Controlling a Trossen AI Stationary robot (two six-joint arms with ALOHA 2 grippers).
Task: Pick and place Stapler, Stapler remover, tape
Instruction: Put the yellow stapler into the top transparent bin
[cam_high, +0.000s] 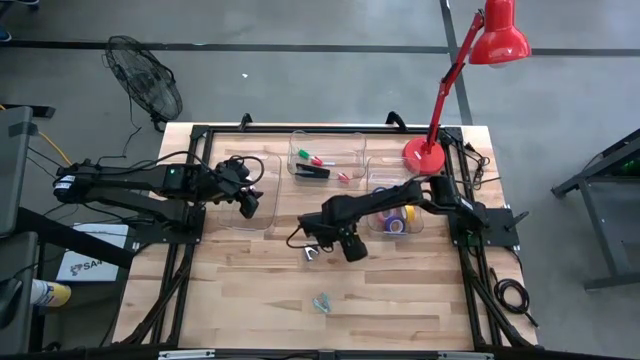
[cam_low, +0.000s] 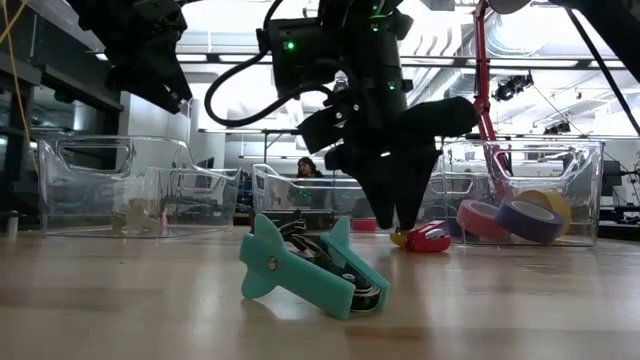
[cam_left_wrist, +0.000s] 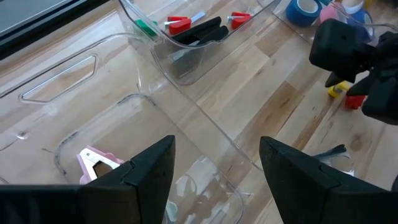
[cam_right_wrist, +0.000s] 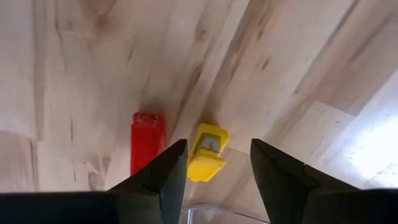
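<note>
Nearest the table-level camera: teal staple remover (cam_low: 310, 268), smooth plastic, winged claw shape, lying loose on the pale wood-grain surface (cam_high: 400, 290), not yet binned.

Behind it the right hand (cam_low: 398, 205) hangs low over the surface mid-table, fingers parted, nothing held. Below its tips lie a small red block (cam_right_wrist: 147, 142) and a small yellow block (cam_right_wrist: 207, 151), side by side, glossy plastic, boxy; what they are I cannot tell. Also loose.

Left hand (cam_left_wrist: 214, 168) hovers over the left clear bin (cam_high: 245, 190), fingers wide apart, empty. A pink clip-like piece (cam_left_wrist: 96, 162) sits in that bin.

Farther back: the black stapler (cam_high: 313, 171), slim and matte, already lies in the middle clear bin (cam_high: 327, 140) with red- and green-capped bits. Tape rolls (cam_low: 520, 215), smooth rings in pink, purple, yellow and blue, sit in the right bin (cam_low: 580, 190).

Judgement: stapler and tape look placed; the teal remover and the small blocks remain.
</note>
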